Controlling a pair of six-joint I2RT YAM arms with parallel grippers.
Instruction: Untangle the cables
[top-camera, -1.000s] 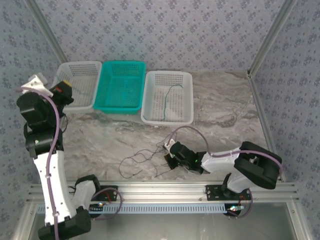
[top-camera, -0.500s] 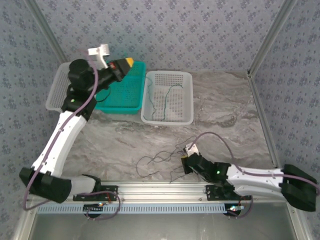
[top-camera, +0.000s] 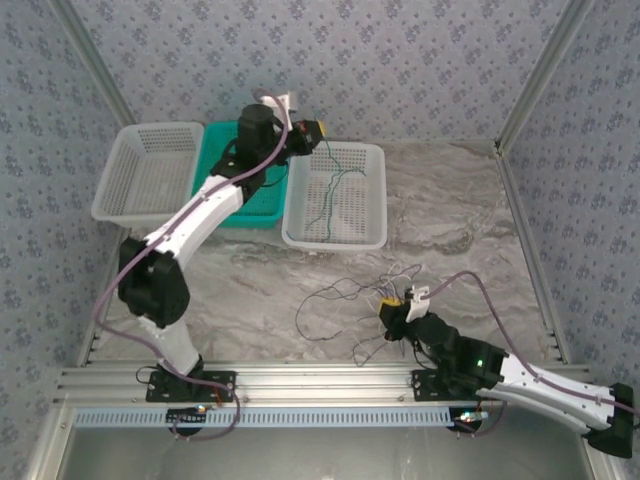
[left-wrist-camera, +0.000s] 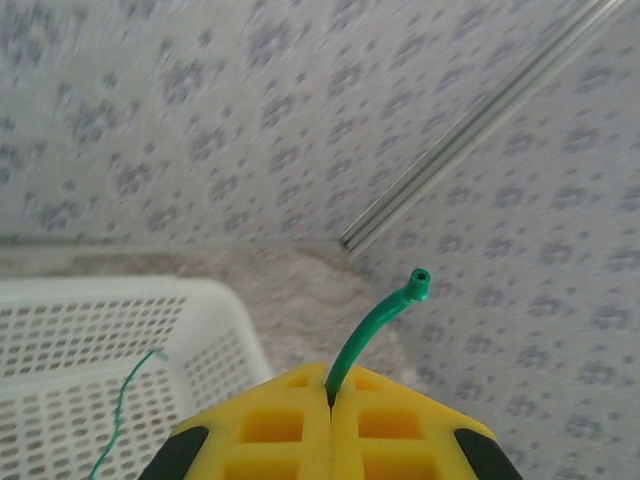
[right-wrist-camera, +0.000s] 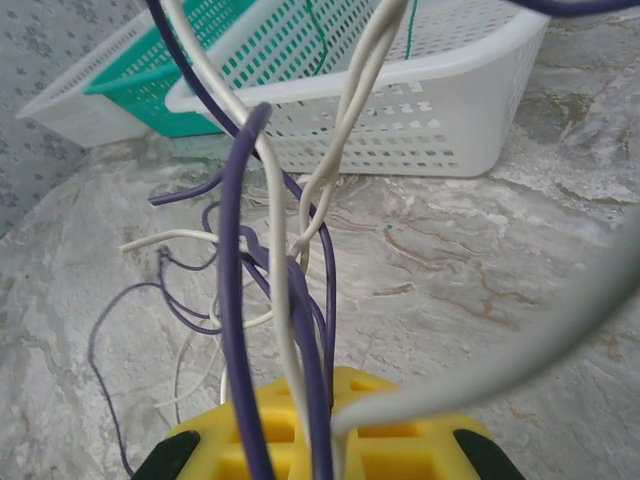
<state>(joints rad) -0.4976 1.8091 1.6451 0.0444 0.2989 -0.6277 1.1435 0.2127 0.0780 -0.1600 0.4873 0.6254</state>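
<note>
1. Several cables (right-wrist-camera: 232, 300), purple-grey and cream, rise out of the right gripper (right-wrist-camera: 325, 400) at the near edge. Its yellow jaws are pinched shut on the bundle, and I'd judge it is anchoring the knot so single strands can be drawn free.
2. Just beyond it, the rest of the tangle (top-camera: 340, 300) sprawls over the marble table (top-camera: 450, 220). Some loops lie flat and others are lifted toward that gripper.
3. Farther back stands a white basket (top-camera: 335, 243), with a green cable (left-wrist-camera: 375, 325) trailing down into it.
4. Above that basket's far left corner, the left gripper (left-wrist-camera: 330, 395) is closed tight on the green cable near its end, and a short stub pokes out past the fingers. Held high there, it looks placed to let the freed cable settle into the basket.
5. To the left sit a teal basket (top-camera: 262, 200) and a second white one (top-camera: 150, 175), probably there to take the other strands.
</note>
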